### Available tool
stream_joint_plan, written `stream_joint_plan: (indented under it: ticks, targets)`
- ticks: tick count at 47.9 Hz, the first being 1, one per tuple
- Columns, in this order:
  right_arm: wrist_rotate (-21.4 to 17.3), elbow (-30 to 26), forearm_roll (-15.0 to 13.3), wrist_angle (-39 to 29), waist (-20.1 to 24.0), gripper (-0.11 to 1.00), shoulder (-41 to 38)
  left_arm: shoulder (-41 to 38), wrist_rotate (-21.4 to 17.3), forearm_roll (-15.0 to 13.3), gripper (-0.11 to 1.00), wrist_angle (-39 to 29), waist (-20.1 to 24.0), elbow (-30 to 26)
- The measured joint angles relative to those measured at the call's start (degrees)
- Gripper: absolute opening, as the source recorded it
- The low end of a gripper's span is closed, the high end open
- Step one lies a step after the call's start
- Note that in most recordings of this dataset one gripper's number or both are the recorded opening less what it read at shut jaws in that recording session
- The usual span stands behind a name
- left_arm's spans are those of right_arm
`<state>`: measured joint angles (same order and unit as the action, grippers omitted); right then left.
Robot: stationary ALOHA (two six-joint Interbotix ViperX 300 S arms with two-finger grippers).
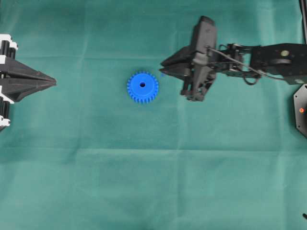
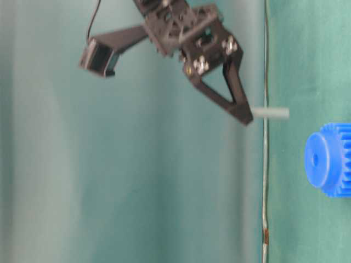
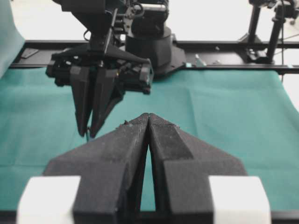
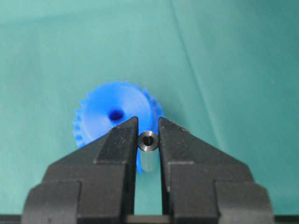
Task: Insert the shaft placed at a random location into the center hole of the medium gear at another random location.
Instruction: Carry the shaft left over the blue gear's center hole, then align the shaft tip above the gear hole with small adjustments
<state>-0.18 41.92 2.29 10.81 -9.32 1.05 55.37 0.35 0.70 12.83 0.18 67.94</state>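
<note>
Carrying the shaft [image 4: 148, 141] clamped between its fingertips, our right gripper [image 1: 165, 62] hovers at about one to two o'clock from the medium gear [image 1: 142, 87] on the green cloth [image 1: 153, 182], short of the center hole [image 1: 142, 85]. We judge misalignment the main risk: a tilted pin could catch the rim, nudge the gear, or slip. Our left gripper [image 3: 148, 122] rests closed and empty.

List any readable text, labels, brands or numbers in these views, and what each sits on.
None readable in any view.
medium gear: plain blue, no marking.
shaft: bare metal, no engraving visible.
right tool and left tool: black, unlabelled.
green cloth: unprinted.
A red dot on a black part at the overhead view's right edge is not text.
</note>
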Motion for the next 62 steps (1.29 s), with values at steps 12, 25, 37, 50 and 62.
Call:
stream_joint_plan:
  ticks: [12,25,37,50,62]
  targets:
    - [0.0,-6.4,-0.1,-0.1,1.6,0.13,-5.8,0.0,0.0,0.0,0.0,0.0,0.0,0.0]
    - [0.0,-7.7,-0.1,-0.1,2.1,0.13,-7.0,0.1,0.0,0.1,0.0,0.0,0.0,-0.1]
    - [0.0,-7.7,0.0,-0.4,2.2,0.13,-7.4,0.1,0.2,0.1,0.0,0.0,0.0,-0.1]
    - [-0.1,-8.0,0.0,0.9,2.3,0.13,-10.1,0.1,0.4,0.1,0.0,0.0,0.0,-0.1]
    - [-0.1,-8.4,0.0,2.3,2.5,0.13,-11.3,0.1,0.8,0.0,0.0,0.0,0.0,-0.1]
